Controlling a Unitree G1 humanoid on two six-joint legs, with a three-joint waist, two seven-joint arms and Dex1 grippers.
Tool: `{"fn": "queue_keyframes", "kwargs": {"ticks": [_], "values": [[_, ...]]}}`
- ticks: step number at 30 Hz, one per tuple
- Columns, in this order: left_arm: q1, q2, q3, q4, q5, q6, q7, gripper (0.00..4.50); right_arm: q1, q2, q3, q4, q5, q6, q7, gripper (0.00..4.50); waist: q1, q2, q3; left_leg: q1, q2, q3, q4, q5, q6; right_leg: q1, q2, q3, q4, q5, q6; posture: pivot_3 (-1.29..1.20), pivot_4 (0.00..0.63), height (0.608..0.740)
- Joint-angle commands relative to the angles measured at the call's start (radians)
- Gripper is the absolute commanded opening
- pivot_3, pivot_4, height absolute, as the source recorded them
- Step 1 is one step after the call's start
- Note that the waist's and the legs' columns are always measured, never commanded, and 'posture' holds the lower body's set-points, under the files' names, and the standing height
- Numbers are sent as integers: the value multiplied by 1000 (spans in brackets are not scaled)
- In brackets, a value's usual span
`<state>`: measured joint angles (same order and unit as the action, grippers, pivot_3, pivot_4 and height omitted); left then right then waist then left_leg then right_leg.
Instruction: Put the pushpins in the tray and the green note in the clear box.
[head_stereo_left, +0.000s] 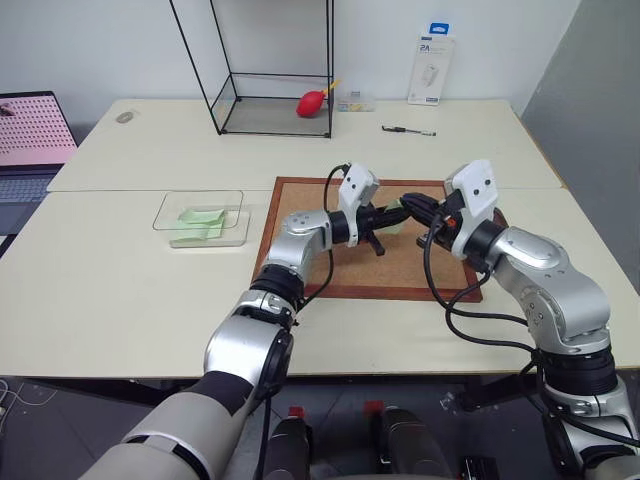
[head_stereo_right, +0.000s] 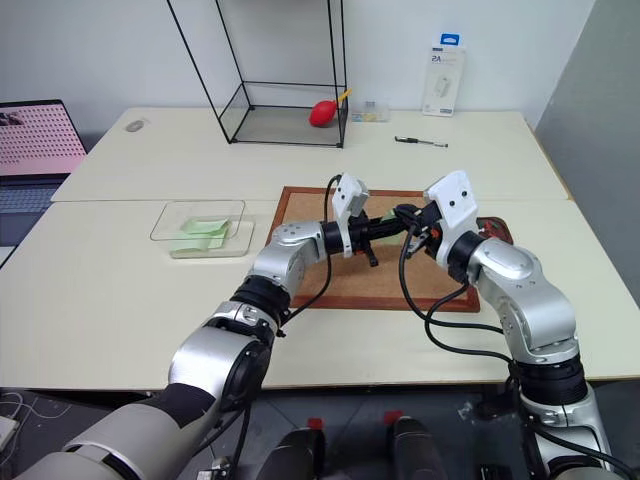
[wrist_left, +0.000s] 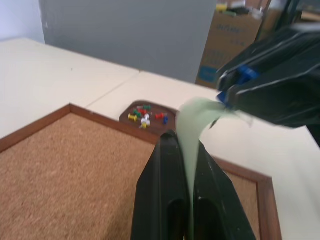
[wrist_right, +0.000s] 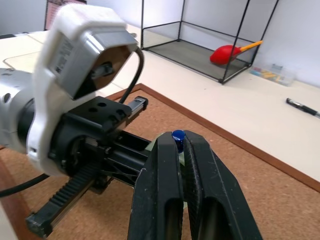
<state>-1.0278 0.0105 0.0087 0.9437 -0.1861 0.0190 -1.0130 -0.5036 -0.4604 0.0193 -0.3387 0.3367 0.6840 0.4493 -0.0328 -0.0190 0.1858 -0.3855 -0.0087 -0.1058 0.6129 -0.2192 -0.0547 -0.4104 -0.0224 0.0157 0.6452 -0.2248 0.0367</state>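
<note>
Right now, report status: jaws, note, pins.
Left gripper shut on green note. Right gripper shut on blue pushpin at the note's far end. Tray holds pins. Nothing blocking.

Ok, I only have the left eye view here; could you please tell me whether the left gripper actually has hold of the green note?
Observer: Yes. The left wrist view shows the left gripper shut on the green note, which stands up between its fingers.
Operator: Thank you. What is the right gripper doing?
Observer: The right gripper is shut on a blue-headed pushpin, right at the note's upper edge.
Operator: Is anything in the tray yet?
Observer: Yes, the tray already holds several coloured pins; it sits just past the corner of the cork board.
</note>
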Motion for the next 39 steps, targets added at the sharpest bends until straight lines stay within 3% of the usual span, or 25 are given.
{"fn": "queue_keyframes", "kwargs": {"ticks": [1,12,20,27,32,39], "values": [[28,-17,18,-95,-39,-12,13,19,-12,-13,-24,4,-52,-32,-41,0,0,0,0,0,0,0,0,0,0,0,0,0,0,0,0,0,150,740],[139,-3,-9,-256,-67,85,9,19,0,8,-50,10,-98,-38,-95,0,-1,0,0,1,0,0,0,0,0,0,0,0,0,0,0,0,150,740],[180,5,-31,-291,-60,99,13,19,-87,196,-265,-16,160,172,-200,0,0,0,0,1,0,0,0,0,0,0,0,1,1,0,0,0,150,740],[186,1,-25,-311,-72,109,32,19,-117,241,-352,-25,276,265,-274,0,1,0,0,0,0,0,0,0,0,0,0,0,1,0,0,0,150,740],[224,12,-26,-334,-66,113,46,19,-123,238,-371,-20,304,273,-307,0,-1,1,0,1,0,0,0,0,0,0,0,1,1,0,0,0,150,740],[269,44,-34,-383,-52,112,64,19,-83,96,-277,-20,211,192,-233,0,-1,1,0,1,0,0,0,0,0,0,0,1,1,0,0,0,150,740]]}}
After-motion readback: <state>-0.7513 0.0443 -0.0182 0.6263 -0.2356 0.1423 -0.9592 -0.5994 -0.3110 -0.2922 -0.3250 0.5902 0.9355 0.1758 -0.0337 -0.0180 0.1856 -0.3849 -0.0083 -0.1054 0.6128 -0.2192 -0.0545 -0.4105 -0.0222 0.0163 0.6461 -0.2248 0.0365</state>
